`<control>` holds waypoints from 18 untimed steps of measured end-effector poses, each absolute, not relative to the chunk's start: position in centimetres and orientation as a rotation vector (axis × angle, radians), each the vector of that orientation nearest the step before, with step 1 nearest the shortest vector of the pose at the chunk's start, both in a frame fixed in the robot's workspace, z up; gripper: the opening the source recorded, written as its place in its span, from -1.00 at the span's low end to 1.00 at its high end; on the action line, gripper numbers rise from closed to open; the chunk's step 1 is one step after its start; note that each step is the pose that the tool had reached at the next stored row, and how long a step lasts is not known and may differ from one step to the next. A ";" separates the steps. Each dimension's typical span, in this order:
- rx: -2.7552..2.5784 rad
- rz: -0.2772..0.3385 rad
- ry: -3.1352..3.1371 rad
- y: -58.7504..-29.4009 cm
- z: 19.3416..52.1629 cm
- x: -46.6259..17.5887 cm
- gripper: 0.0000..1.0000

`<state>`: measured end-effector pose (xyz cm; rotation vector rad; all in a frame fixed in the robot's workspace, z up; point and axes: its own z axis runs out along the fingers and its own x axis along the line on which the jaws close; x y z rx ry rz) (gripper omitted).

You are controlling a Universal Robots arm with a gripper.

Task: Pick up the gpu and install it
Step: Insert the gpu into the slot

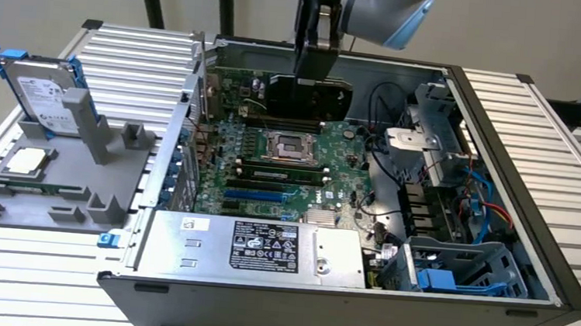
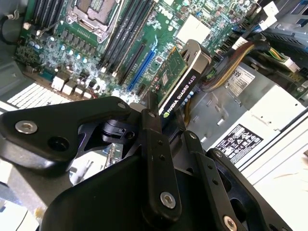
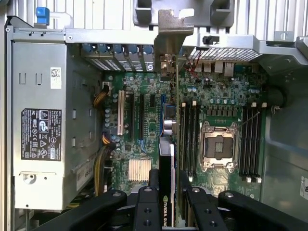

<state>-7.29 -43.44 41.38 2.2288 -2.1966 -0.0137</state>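
Claw [image 3: 166,192] is clamped on the gpu [image 3: 167,159], carried edge-down over the motherboard [image 3: 144,120] just below; install step underway, card edge must be lined up with a slot.

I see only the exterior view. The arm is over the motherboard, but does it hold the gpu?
Observer: Yes. In the first wrist view the fingers clamp the gpu, which stands on edge between them.
Operator: Where does its metal bracket point?
Observer: The silver bracket is at the case's rear slot openings.
Operator: Is the card seated?
Observer: In the second wrist view the long blue slot lies uncovered beside the card, so not in that one. More I cannot tell.
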 end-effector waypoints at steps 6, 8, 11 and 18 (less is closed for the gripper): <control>2.229 -0.014 -2.197 -43.4 41.1 -7.3 -1.00; 2.229 -0.014 -2.197 -43.4 41.1 -7.3 -1.00; 2.229 -0.014 -2.197 -43.4 40.9 -7.3 -1.00; 2.229 -0.013 -2.197 -43.4 40.7 -7.3 -1.00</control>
